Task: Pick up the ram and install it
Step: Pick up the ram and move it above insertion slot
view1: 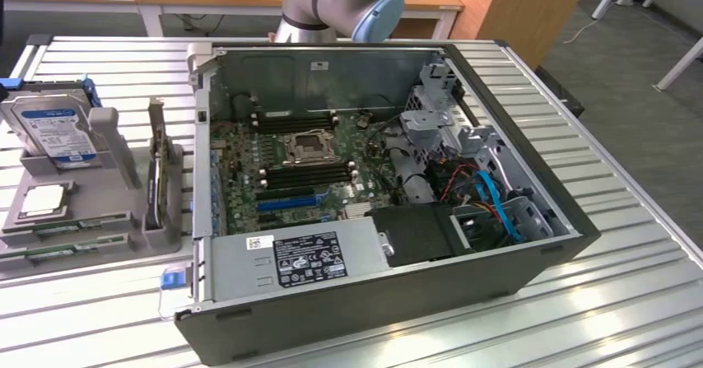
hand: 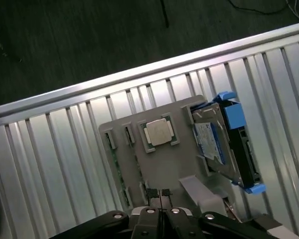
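The gripper (hand: 159,193) hangs above the grey parts holder (hand: 164,164) with its two fingers pressed together and nothing between them, and it touches no part.

The ram (hand: 118,170) lies on edge in a slot along the holder's rim, below the gripper and a little to one side of the fingertips. From above it shows as a thin green line. In the exterior view the ram (view1: 68,224) is a narrow green strip at the near edge of the holder (view1: 110,203).

The square silver processor chip (hand: 159,132) sits in its recess beyond the fingertips, farther from them than the ram is. In the exterior view the chip (view1: 44,199) lies just behind the ram.

The hard drive (hand: 213,144), in a blue-ended carrier, stands tilted on the opposite side of the gripper from the ram. In the exterior view the drive (view1: 58,129) leans at the holder's back.

The holder rests on a slatted metal table (view1: 626,220). Just beside the holder stands the open computer case (view1: 363,323), lying on its side. Its motherboard (view1: 280,150) is exposed, with dark memory slots (view1: 313,170) next to the processor socket (view1: 305,147). The robot arm (view1: 341,2) rises behind the case.
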Robot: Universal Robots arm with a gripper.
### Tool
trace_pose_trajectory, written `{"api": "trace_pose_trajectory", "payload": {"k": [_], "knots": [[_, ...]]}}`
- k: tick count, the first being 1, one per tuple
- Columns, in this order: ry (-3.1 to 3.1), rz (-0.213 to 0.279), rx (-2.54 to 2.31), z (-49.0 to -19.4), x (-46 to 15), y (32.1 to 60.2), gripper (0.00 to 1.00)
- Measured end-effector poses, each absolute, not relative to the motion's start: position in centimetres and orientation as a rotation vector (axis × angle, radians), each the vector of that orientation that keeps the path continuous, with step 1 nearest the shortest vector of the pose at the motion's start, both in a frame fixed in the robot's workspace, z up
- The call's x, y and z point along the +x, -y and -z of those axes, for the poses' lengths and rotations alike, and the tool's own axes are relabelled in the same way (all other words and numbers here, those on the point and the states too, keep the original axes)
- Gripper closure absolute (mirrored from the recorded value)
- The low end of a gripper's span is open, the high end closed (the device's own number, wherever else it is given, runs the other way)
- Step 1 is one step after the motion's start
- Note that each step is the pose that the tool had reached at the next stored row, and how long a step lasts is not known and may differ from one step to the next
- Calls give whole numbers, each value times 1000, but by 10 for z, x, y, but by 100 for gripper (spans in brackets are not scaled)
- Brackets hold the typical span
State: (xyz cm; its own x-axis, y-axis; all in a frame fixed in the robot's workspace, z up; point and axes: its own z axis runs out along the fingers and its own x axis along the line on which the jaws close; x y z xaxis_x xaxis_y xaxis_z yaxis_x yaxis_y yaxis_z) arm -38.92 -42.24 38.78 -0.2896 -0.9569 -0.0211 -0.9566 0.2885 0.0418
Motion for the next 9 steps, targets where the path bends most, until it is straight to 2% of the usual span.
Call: {"api": "trace_pose_trajectory", "payload": {"k": [9], "knots": [[2373,71,2041,-388,-389,422,90]]}}
